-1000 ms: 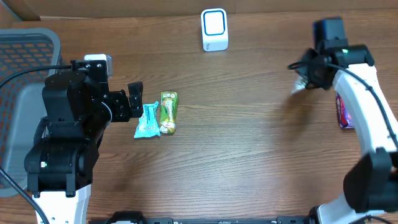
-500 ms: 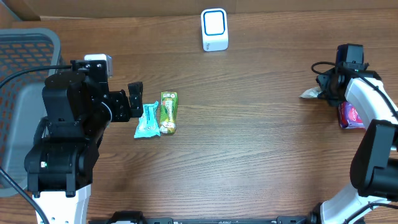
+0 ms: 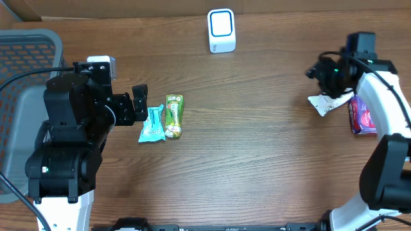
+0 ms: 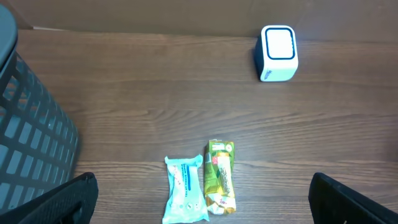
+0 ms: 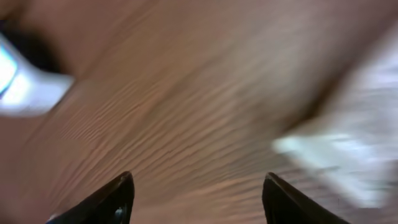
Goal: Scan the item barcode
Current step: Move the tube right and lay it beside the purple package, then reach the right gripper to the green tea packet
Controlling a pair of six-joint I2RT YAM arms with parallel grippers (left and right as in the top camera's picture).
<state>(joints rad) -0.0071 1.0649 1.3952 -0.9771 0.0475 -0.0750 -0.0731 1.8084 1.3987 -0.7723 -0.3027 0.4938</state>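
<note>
A white scanner (image 3: 221,30) with a blue-rimmed face stands at the table's far edge, also in the left wrist view (image 4: 278,45). A crumpled white packet (image 3: 330,102) lies on the table at the right, next to a purple packet (image 3: 359,115). My right gripper (image 3: 319,72) hovers just above and left of the white packet, open with nothing between its fingers (image 5: 196,190); that view is blurred. My left gripper (image 3: 139,102) is wide open beside a blue-white packet (image 4: 185,198) and a green packet (image 4: 221,185), touching neither.
A grey mesh basket (image 3: 26,83) fills the left edge of the table, close to the left arm. A cardboard wall runs along the far edge behind the scanner.
The right gripper opened and let go of the white packet, which now lies on the table by the purple packet. That gripper then swung up and left. The left arm has not moved.
</note>
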